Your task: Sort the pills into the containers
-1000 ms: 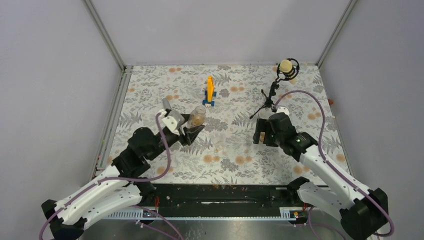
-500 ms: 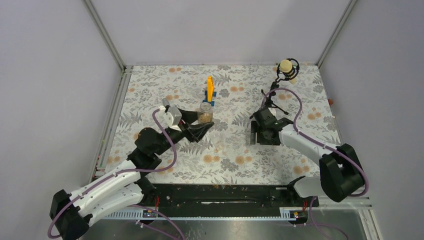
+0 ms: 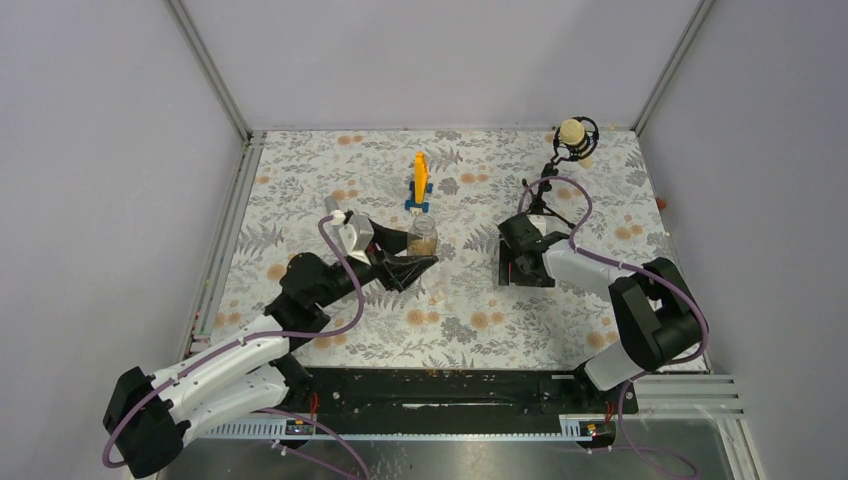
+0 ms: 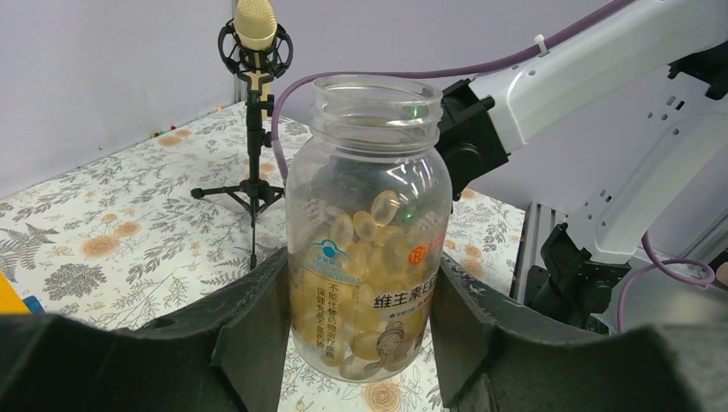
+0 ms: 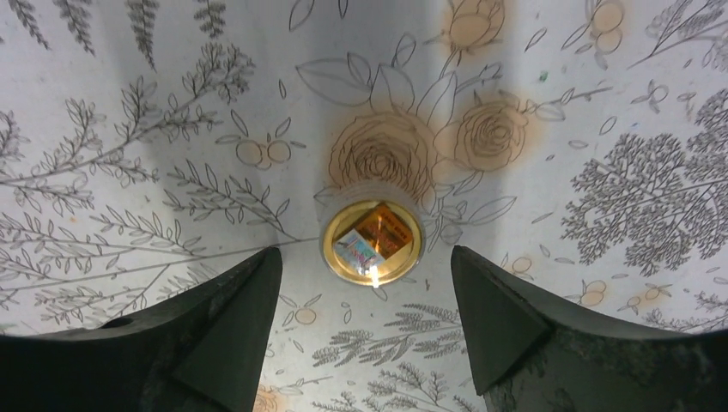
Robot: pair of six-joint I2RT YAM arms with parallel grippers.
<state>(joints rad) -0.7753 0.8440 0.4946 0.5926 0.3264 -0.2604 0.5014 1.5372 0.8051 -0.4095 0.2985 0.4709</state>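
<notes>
The amber-tan jar (image 4: 369, 223) is see-through, open-topped and partly filled with yellow softgel pills. It stands upright between the fingers of my left gripper (image 4: 360, 343), which press both its sides. In the top view the jar (image 3: 422, 237) sits mid-table in my left gripper (image 3: 415, 258). My right gripper (image 3: 518, 268) points straight down, open. In the right wrist view the colourless jar (image 5: 372, 242) shows from above as a gold-rimmed ring on the cloth, level with the wide-apart fingertips of my right gripper (image 5: 365, 253). In the top view this jar is hidden under the gripper.
A microphone (image 3: 572, 135) on a black tripod stand (image 3: 535, 205) stands at the back right, just behind my right gripper; it also shows in the left wrist view (image 4: 255, 26). An upright orange piece on a blue base (image 3: 420, 180) stands behind the amber jar. The table has a floral cloth (image 3: 460, 320).
My left gripper turned the amber jar from tilted to upright and carried it a little right. My right arm folded in, and its gripper came down close to the table.
</notes>
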